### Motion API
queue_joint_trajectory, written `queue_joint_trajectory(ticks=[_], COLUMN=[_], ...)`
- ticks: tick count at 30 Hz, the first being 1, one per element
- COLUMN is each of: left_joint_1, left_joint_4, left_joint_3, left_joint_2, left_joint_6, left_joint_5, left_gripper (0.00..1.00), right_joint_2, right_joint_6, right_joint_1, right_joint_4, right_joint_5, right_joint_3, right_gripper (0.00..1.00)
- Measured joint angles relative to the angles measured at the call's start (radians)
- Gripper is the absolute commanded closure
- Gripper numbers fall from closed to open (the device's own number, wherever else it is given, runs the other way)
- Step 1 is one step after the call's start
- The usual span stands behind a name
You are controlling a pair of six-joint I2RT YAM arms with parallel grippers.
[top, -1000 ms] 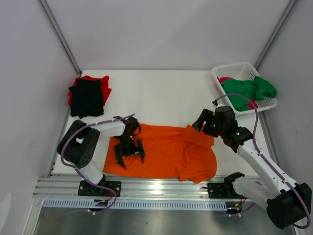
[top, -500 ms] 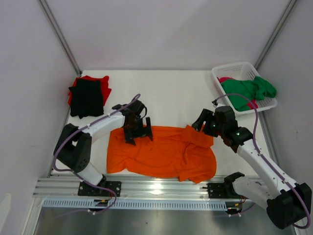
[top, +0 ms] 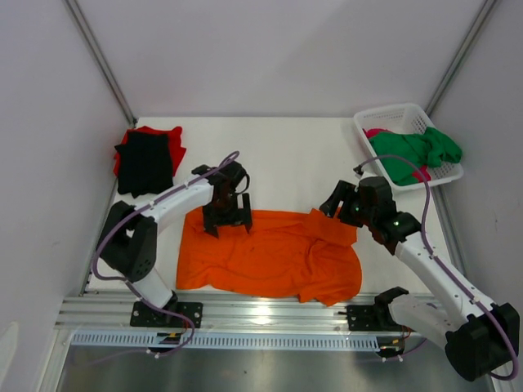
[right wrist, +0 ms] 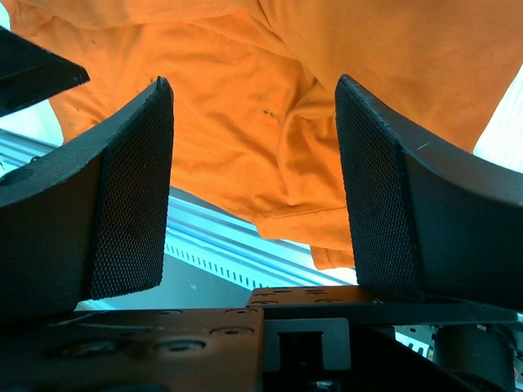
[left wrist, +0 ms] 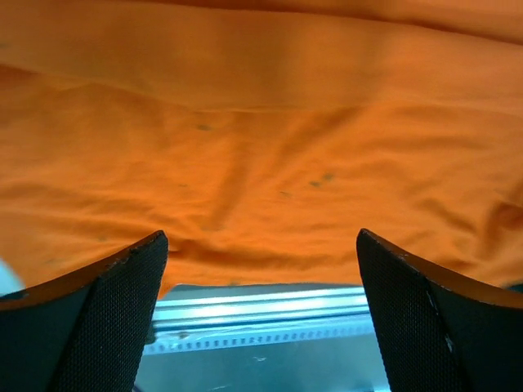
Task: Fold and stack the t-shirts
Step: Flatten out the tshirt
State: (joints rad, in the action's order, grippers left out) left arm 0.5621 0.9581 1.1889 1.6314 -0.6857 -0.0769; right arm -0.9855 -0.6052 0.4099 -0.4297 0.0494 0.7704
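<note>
Left end effector (top: 226, 227) splayed over orange t-shirt (top: 278, 257) edge.

no readable text, labels or numbers anywhere; views perhaps too coarse.

A white surface (top: 278, 155) sits inside an enclosure of plain pale walls (top: 270, 57), with slim metal posts (top: 100, 61) slanting up from its two far corners. Along the near edge runs a slotted aluminium rail (top: 270, 309) catching a bright glare, with a dull grey metal plate (top: 245, 367) below it. The light is soft and even, leaving only faint shadows.
</note>
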Motion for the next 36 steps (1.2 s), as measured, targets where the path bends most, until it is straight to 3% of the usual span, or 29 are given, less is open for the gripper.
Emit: queue_joint_trajectory(ticks=[13,20,23,28,36], left_joint_1=[0.0,0.025,0.044,0.049,0.05], left_joint_4=[0.206,0.312,0.309,0.15,-0.094], left_joint_3=[0.064,0.134,0.125,-0.014,-0.322], left_joint_2=[0.046,0.149,0.152,0.011,-0.375], left_joint_6=[-0.022,0.023,0.019,-0.09,-0.489], left_joint_5=[0.314,0.454,0.438,0.319,0.318], left_gripper=[0.02,0.01,0.0,0.01,0.01], right_joint_2=[-0.024,-0.027,-0.027,-0.028,-0.026], right_joint_6=[-0.004,-0.004,-0.004,-0.003,0.008], right_joint_1=[0.0,0.0,0.0,0.0,0.0], right_joint_4=[0.041,0.046,0.046,0.046,0.028], right_joint_5=[-0.023,-0.023,-0.024,-0.027,-0.026], right_joint_3=[-0.019,-0.027,-0.028,-0.028,-0.031], right_gripper=[0.28,0.28,0.28,0.28,0.28])
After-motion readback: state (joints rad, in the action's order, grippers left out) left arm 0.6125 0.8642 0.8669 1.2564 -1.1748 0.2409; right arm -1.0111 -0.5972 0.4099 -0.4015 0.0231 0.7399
